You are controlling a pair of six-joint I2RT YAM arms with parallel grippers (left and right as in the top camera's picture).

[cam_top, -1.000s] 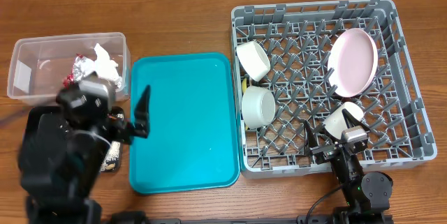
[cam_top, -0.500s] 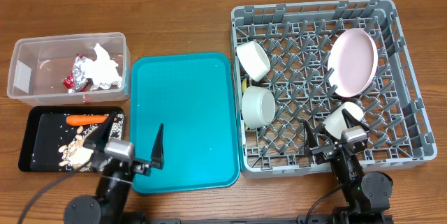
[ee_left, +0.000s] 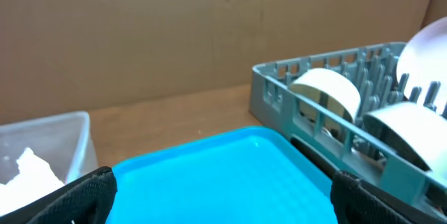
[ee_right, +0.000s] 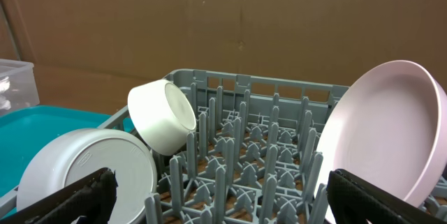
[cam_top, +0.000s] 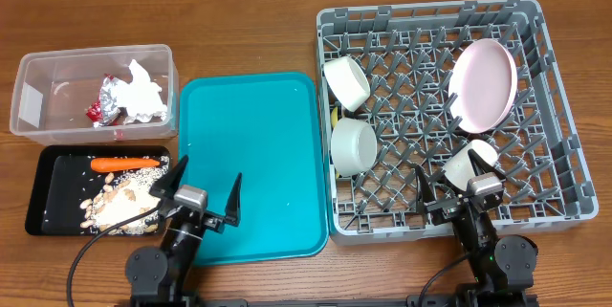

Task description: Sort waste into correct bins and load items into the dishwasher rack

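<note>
Beige scraps (cam_top: 115, 202), apparently nuts, lie just left of left tool (cam_top: 209, 171).

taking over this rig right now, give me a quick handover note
Left gripper: open, holding nothing, over the near edge of the teal tray.
Right gripper: open, holding nothing, at the near edge of the rack.
Napkin and foil wrapper are in the clear tub; carrot and food scraps are in the black tray.
Plate and three bowls are in the rack.
Done: sorting and loading look finished.
Left: check the cutlery; only a pale yellow sliver shows between two bowls.
</note>
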